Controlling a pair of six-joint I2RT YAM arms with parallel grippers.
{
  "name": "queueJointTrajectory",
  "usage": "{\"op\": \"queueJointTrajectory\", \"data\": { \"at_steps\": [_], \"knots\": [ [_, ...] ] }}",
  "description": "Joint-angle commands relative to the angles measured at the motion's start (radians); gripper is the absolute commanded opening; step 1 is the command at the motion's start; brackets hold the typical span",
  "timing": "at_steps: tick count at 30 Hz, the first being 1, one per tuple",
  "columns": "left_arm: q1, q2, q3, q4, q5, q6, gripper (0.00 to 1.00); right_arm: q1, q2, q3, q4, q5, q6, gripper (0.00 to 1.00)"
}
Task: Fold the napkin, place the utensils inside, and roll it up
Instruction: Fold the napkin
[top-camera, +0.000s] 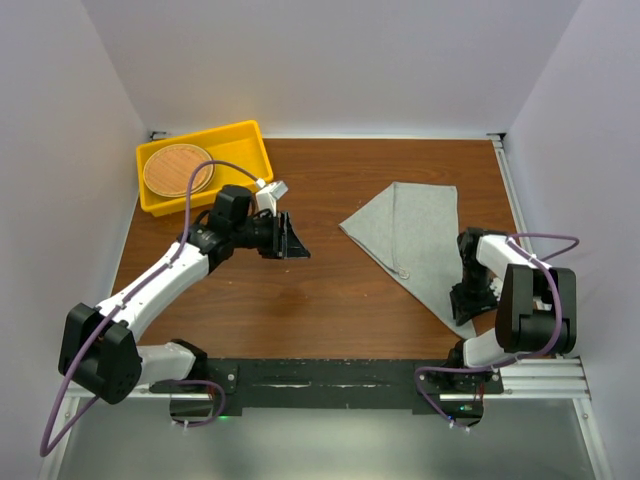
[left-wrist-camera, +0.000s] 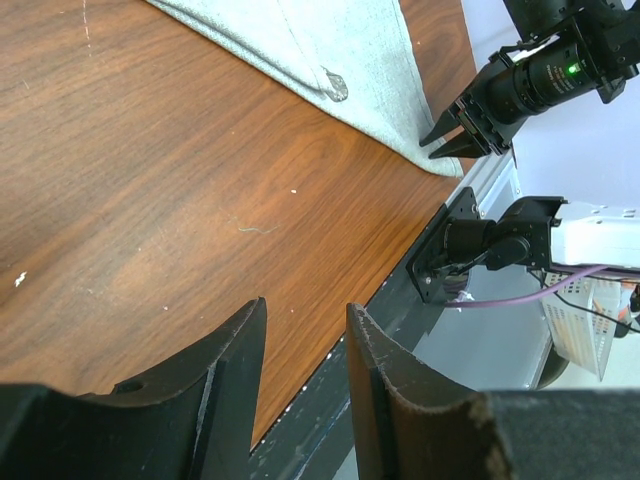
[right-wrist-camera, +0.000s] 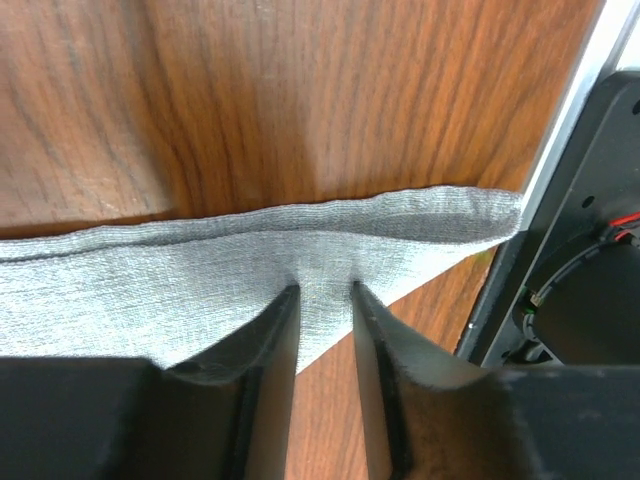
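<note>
The grey napkin (top-camera: 415, 235) lies folded over into an uneven four-sided shape on the right half of the table, one point reaching the near right edge. My right gripper (top-camera: 468, 303) points down on that near corner. In the right wrist view its tips (right-wrist-camera: 325, 290) press into the napkin (right-wrist-camera: 200, 280) a finger-width apart, a small ridge of cloth puckered between them. My left gripper (top-camera: 290, 240) hovers open over bare wood left of the napkin, nothing between its fingers (left-wrist-camera: 305, 305). The left wrist view shows the napkin (left-wrist-camera: 330, 45) and the right gripper (left-wrist-camera: 440, 140) at its corner. The utensils are out of view.
A yellow tray (top-camera: 250, 140) stands at the back left with a round brown woven disc (top-camera: 178, 170) in it. White walls close in the table on three sides. A black rail (top-camera: 330, 378) runs along the near edge.
</note>
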Motion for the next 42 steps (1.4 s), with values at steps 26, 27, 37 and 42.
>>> {"op": "queueJointTrajectory", "data": {
  "at_steps": [26, 27, 37, 42],
  "knots": [
    [0.033, -0.025, -0.03, 0.072, 0.073, 0.005, 0.42, 0.162, -0.041, 0.22, -0.047, -0.018, -0.113, 0.0],
    [0.033, -0.024, -0.03, 0.075, 0.072, 0.005, 0.42, 0.182, -0.035, 0.228, -0.047, -0.029, -0.114, 0.0],
    [0.036, -0.012, -0.039, 0.091, 0.096, -0.009, 0.42, 0.245, 0.091, 0.317, 0.076, -0.078, -0.35, 0.14],
    [0.036, -0.019, -0.057, 0.098, 0.106, -0.013, 0.42, 0.265, 0.156, 0.443, 0.065, -0.02, -0.576, 0.56]
  ]
}}
